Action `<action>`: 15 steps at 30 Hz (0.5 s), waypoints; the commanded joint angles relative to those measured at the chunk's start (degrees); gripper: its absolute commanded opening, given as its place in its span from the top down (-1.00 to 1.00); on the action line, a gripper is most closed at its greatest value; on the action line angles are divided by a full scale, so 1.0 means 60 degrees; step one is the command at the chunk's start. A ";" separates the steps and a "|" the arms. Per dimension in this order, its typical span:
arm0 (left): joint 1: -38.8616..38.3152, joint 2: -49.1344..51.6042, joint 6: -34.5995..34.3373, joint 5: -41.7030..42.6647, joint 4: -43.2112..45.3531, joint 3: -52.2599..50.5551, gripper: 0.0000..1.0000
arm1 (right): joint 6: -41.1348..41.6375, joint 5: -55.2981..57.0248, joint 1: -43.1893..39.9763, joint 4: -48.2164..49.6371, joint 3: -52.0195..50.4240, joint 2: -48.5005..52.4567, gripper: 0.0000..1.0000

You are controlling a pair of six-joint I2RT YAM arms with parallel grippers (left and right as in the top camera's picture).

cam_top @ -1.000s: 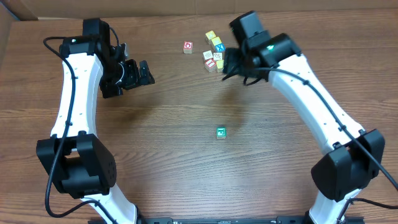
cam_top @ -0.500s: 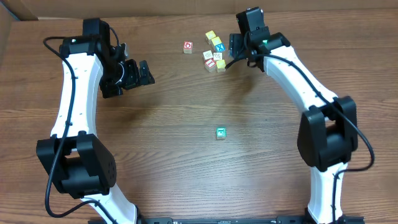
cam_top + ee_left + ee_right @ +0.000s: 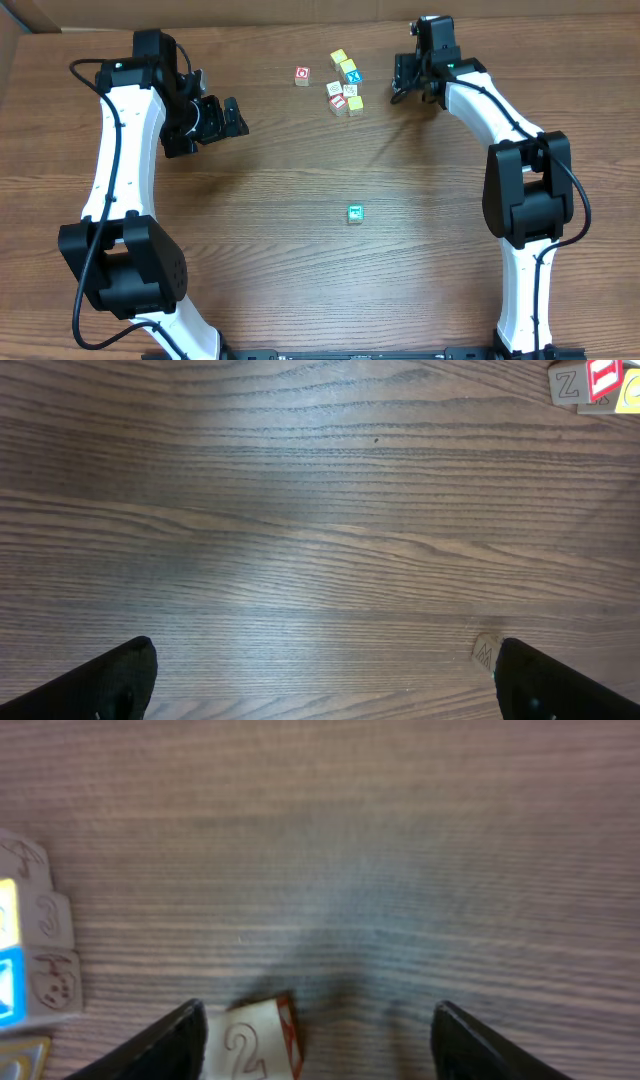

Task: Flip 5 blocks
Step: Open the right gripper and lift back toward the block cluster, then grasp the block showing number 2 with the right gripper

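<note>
Several small wooden blocks (image 3: 346, 84) sit bunched at the far middle of the table. One red-faced block (image 3: 302, 76) lies to their left, and a green block (image 3: 355, 212) rests alone at mid-table. My right gripper (image 3: 400, 85) is just right of the bunch and open. In the right wrist view a block marked "2" (image 3: 253, 1042) with a red side lies on the table just inside the left finger (image 3: 165, 1045) of that gripper (image 3: 320, 1045), with a wide gap to the other finger. My left gripper (image 3: 225, 108) hangs open at far left, over bare wood (image 3: 325, 680).
Four pale blocks (image 3: 40, 955) show at the left edge of the right wrist view. The corner of the bunch (image 3: 592, 380) appears at the top right of the left wrist view. A cardboard wall (image 3: 250, 12) runs behind the table's far edge.
My right arm has drawn back to the right and towards the far edge, away from the bunch of blocks. The blocks and the left arm have not moved.
</note>
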 commanded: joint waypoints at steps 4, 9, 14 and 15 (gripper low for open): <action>-0.0004 -0.0007 -0.0098 0.0011 0.0007 0.0255 -1.00 | -0.0831 -0.1311 0.0051 -0.0036 0.0135 0.0273 -0.35; -0.0004 -0.0004 -0.0098 0.0011 0.0007 0.0255 -1.00 | -0.0816 -0.1293 0.0098 -0.0299 0.0131 0.0386 -0.33; -0.0004 -0.0007 -0.0098 0.0011 0.0007 0.0255 -1.00 | -0.0816 -0.1293 0.0095 -0.0368 0.0131 0.0390 -0.38; -0.0004 -0.0007 -0.0098 0.0011 0.0007 0.0255 -0.99 | -0.0816 -0.1297 0.0095 -0.0386 0.0131 0.0393 -0.38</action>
